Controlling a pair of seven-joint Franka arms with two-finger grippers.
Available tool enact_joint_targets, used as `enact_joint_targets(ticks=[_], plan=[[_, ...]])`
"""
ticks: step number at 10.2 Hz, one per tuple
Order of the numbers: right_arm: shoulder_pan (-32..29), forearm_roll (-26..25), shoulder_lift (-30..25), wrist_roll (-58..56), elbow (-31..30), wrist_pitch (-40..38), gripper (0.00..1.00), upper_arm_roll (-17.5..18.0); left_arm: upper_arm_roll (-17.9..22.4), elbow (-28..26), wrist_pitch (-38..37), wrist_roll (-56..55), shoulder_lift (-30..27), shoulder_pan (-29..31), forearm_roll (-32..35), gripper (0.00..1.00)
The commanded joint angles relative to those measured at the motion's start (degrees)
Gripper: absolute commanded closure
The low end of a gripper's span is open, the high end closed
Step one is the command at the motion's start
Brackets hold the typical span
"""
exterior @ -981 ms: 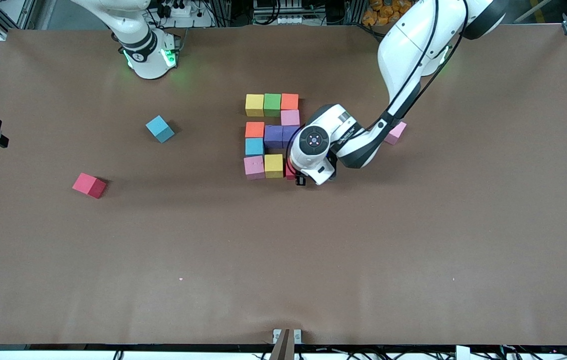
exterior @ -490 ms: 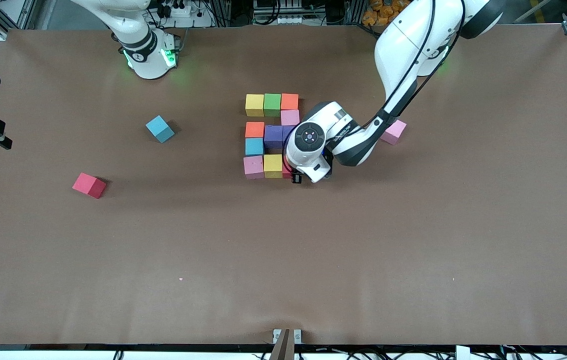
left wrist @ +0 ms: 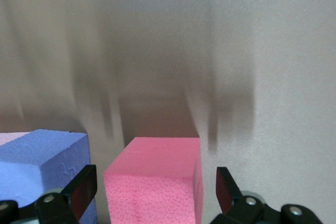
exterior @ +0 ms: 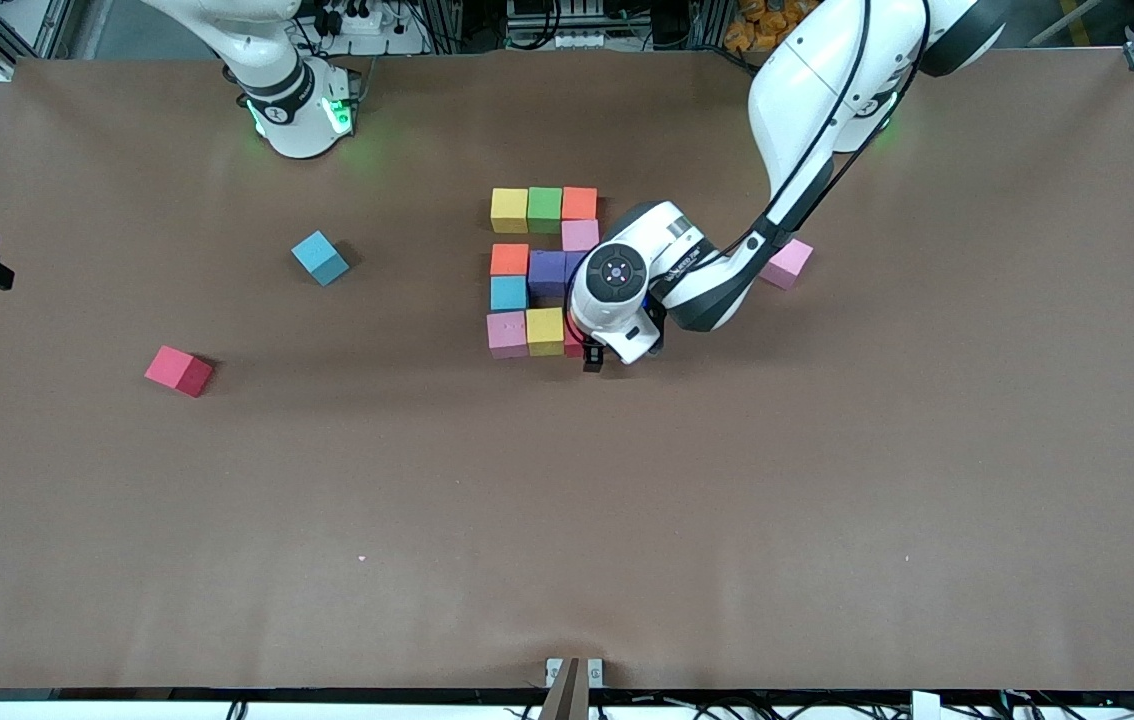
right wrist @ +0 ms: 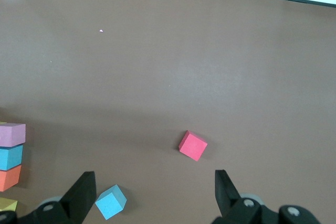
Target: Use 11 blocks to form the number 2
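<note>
The left tool [left wrist: 152, 195] sits low at the number 2 [exterior: 544, 272], its fingers spread apart on either side of a red block [left wrist: 155, 182] without squeezing it, a purple block [left wrist: 44, 163] just beside. Ten other blocks show in the digit: two yellow, two orange, two pink, two purple, one green, one cyan. Three loose blocks lie on the surface [exterior: 567, 520]: a pink block [exterior: 788, 264], a cyan block [exterior: 319, 258], a red cube [exterior: 178, 371]. The right tool [right wrist: 152, 195] waits open above the surface.
</note>
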Motion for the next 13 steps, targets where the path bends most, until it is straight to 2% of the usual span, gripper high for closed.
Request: enact_joint_targets(ticks=[1,5,9,11,13], plan=[[-0.37,0.32,0.23,-0.05,1.30,-0.95,0.00,0.25,0.45,-0.23,-4.39,0.56,-3.97,0.26,-0.22,0.00],[-0.46,0.94,0.32,-0.05,1.38,-0.87,0.00,0.16,0.89,-0.23,-10.02,7.49,-8.62,2.54,0.04,0.00],[-0.47,0.85,0.41,-0.58,1.38,-0.78,0.00,-0.02,0.89,-0.14,-11.62,15.05,-11.97,9.82,4.52,0.00],[-0.20,0.94,0.41,-0.05,1.38,-0.78,0.00,0.16,0.98,-0.14,-11.62,19.45,-13.99,13.78,4.70,0.00],[-0.72,1.02,0.32,0.04,1.38,-0.51,0.00,-0.02,0.80,0.65,-14.50,25.32,-15.40,16.42,5.84,0.00]])
